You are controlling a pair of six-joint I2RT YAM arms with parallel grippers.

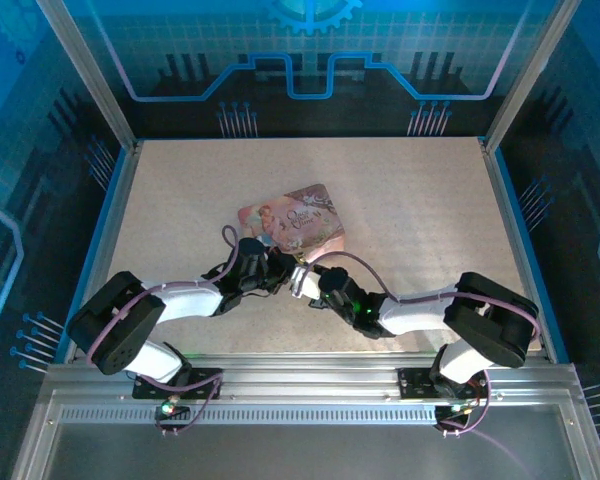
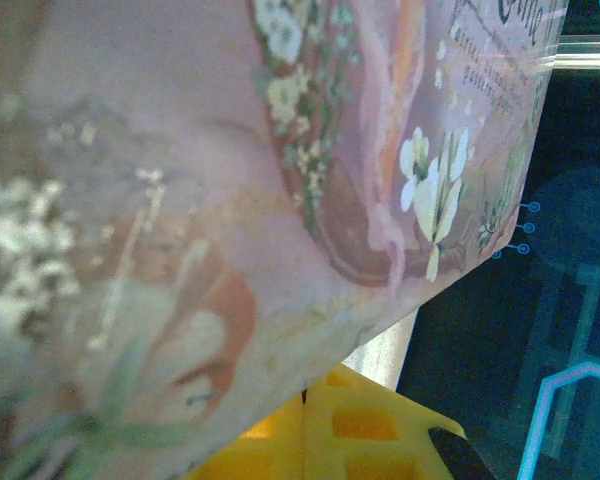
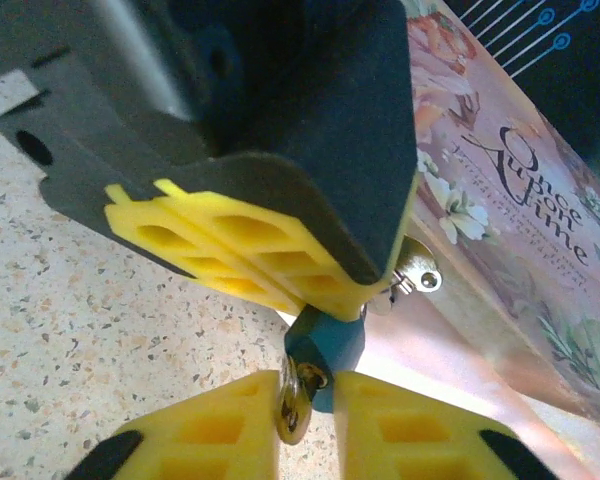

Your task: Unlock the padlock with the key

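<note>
right pincer [image 3: 310,425]: nearly closed, its pads pinching the key [image 3: 294,405] by its bow.
left pincer [image 3: 365,292]: pads pressed together, seemingly clamped on the top of the padlock [image 3: 330,345].
padlock: blue body between the two pincers, just beside the near corner of the pink tin [image 3: 520,230], about the middle of the surface [image 3: 100,330].
step: the key looks seated at the keyway. turn it gently about its own axis while the left pincer holds firm and does not twist.
arms: both low, elbows out toward the side edges, wrists meeting in the middle.
</note>
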